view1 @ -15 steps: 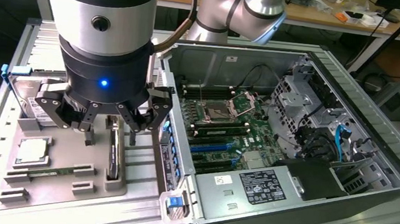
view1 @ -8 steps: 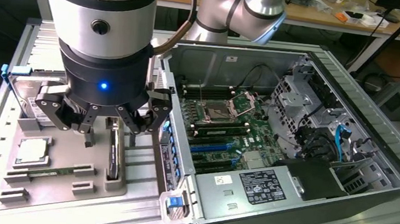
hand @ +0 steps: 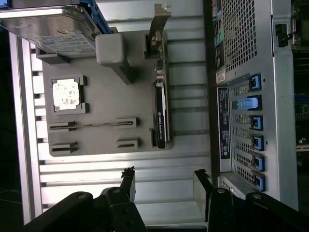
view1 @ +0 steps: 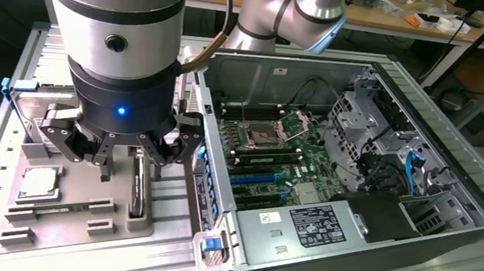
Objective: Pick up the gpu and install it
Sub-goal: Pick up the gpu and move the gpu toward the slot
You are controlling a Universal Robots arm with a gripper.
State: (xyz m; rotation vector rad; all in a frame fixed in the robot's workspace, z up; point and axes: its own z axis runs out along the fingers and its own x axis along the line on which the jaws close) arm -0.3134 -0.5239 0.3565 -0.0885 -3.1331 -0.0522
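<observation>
Tool (hand: 165, 181), jaws apart, above gpu (hand: 161, 116)

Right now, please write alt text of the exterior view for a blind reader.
The open gripper hovers over a grey tray where the gpu stands on edge. An open computer case lies at the exterior view's right.

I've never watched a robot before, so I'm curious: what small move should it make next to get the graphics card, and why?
Probably lower straight down toward the gpu. The fingers are open and empty above the grey tray, and the card stands on edge in its slot, lined up roughly between them, not yet touched.
</observation>
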